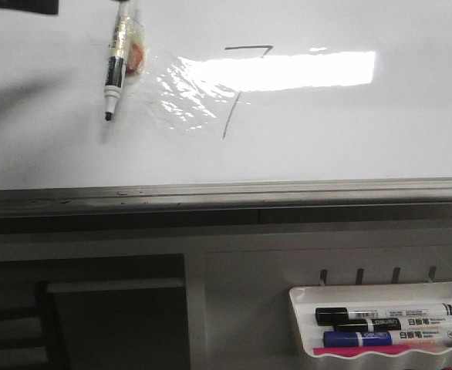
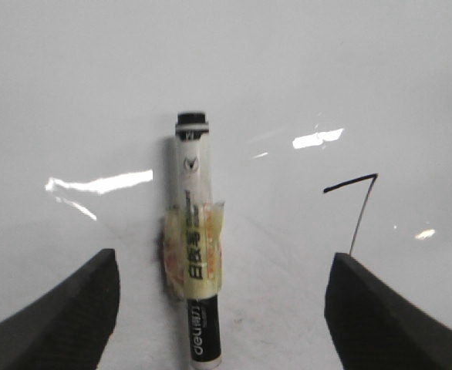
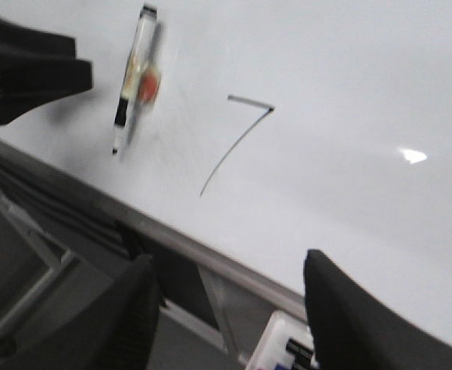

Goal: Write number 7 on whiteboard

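Tray of markers

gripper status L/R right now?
Left gripper: open, fingers spread wide either side of the marker, not gripping it.
Right gripper: open, holding nothing.

Front camera faces the glossy white whiteboard head-on, above its grey edge. Both wrist cameras look closer, obliquely; all share the thin dark hand-drawn number 7

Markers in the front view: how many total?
4. One uncapped black-and-clear taped marker is over the glossy white whiteboard, left of the drawn number 7. Three lie in the small white plastic tray: two black-capped, one blue-capped. More may be hidden.
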